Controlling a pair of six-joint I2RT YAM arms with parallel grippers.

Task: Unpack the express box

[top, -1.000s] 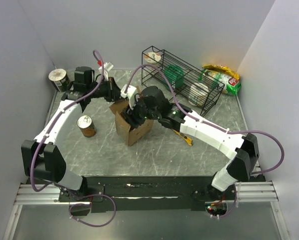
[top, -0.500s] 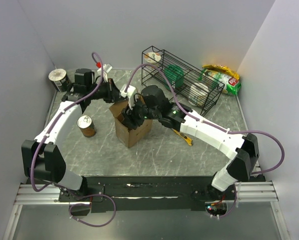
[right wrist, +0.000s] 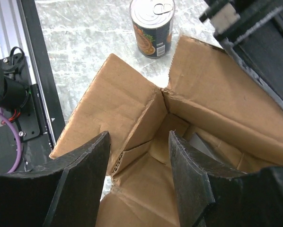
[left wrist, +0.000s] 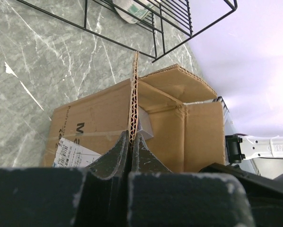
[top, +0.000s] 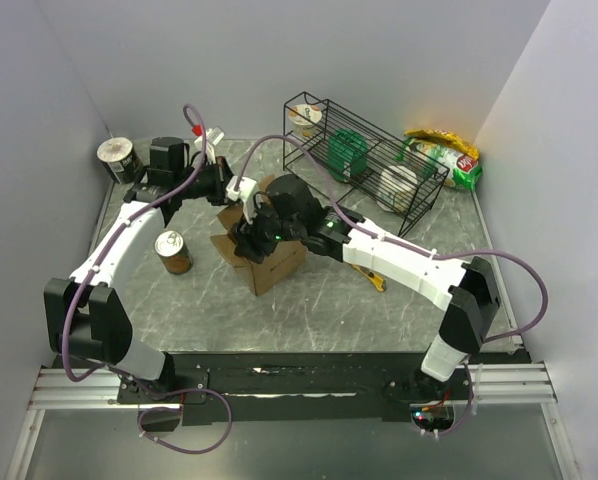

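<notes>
Express box [top: 264,262] is sitting at the middle of the tabletop [top: 309,310], flaps standing open, white label [left wrist: 73,152] showing on one side. Left claw [left wrist: 131,140] is clamping shut on one upright flap [left wrist: 134,90] of the box; right claw [right wrist: 137,142] is hanging spread open just above the box's mouth, gripping nothing. Can [top: 172,251] is standing left of the box, wire rack [top: 364,160] behind it.

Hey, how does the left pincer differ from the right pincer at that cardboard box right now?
The left pincer is shut, pinching a flap of the express box edge-on; the right pincer stands open and holds nothing. The left pincer sits at the box's rim, while the right pincer hangs over the open top, facing inside. Both are at the same box.
</notes>
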